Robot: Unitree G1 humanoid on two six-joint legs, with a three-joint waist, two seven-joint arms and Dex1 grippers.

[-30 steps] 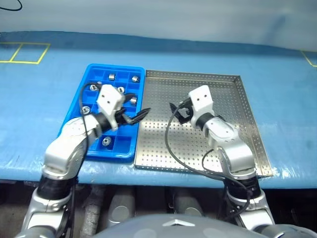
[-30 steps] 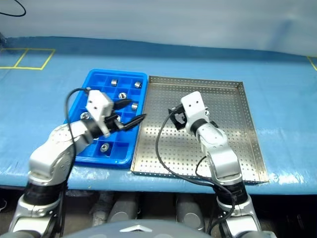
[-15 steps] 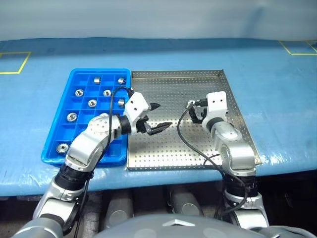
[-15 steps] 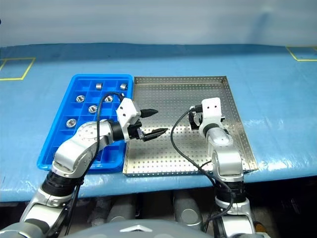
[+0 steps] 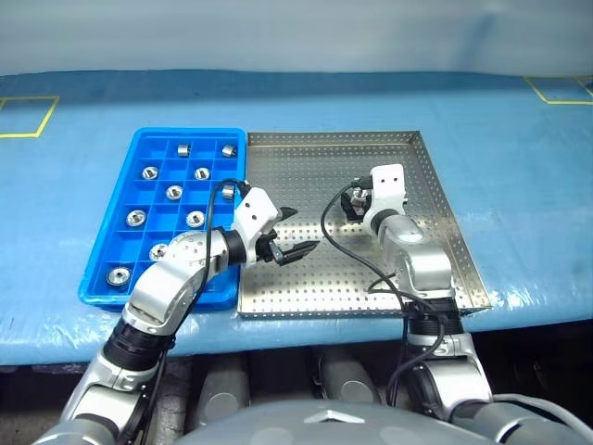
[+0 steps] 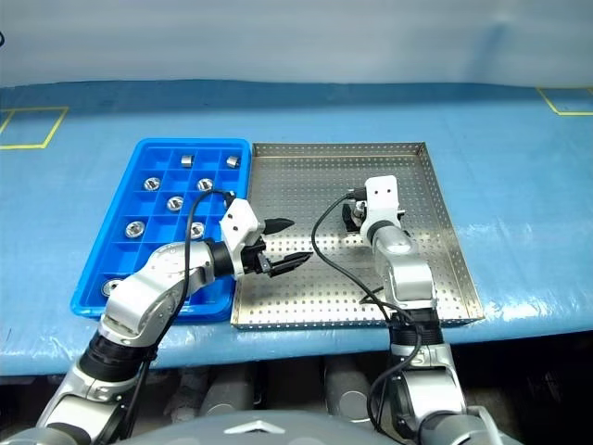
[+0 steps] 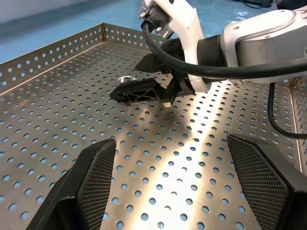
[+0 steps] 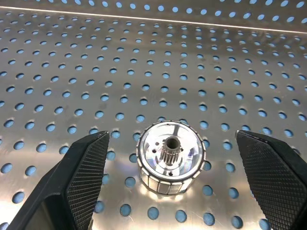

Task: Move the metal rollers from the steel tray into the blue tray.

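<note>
While both grippers' fingers stand spread and empty, one metal roller sits upright on the steel tray between the right gripper fingers; the left gripper hovers nearby. Other rollers fill blue tray compartments.

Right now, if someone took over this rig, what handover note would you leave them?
Left gripper: open, empty, over the steel tray near its edge beside the blue tray.
Right gripper: open, low over the steel tray, fingers on either side of one metal roller standing on the perforated floor; not yet gripped.
Done: ten rollers show in the blue tray's compartments, e.g. one at.
Next: close on this roller, carry it to a free compartment. It is the one roller I can see on the steel tray.
</note>
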